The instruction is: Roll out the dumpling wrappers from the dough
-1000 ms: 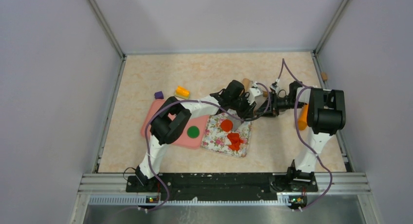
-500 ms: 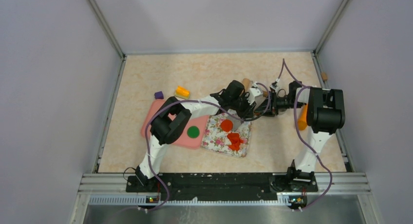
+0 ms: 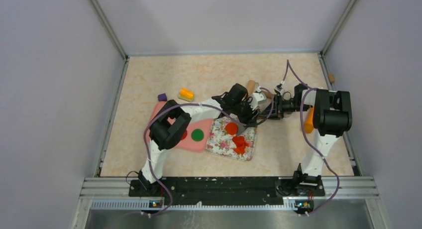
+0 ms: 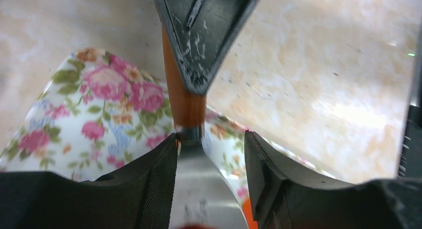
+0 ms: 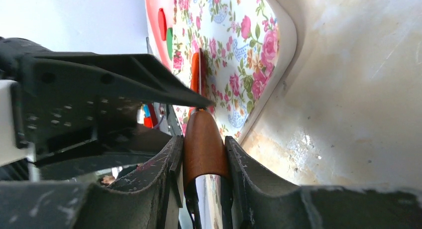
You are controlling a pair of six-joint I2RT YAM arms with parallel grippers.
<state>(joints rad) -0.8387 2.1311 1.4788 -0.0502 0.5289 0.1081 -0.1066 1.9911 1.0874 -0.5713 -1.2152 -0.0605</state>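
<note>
The top camera looks down from above and behind the arm bases, far enough to show the whole counter [image 3: 199, 72]. Each wrist camera looks closely past its own pair, the left fingers [image 4: 149, 189] and the right fingers [image 5: 139, 199]. All three views share the flowered mat [image 3: 219, 139]; both wrist views share the wooden-handled tool [image 4: 181, 104].

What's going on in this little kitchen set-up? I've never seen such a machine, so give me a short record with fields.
Tool: wooden-handled metal blade, over the floral board
Right hand: shut on the wooden handle
Left hand: jaws apart, blade between them
On floral board: orange-red disc, ragged orange-red dough
Pink board: green disc, red disc
</note>
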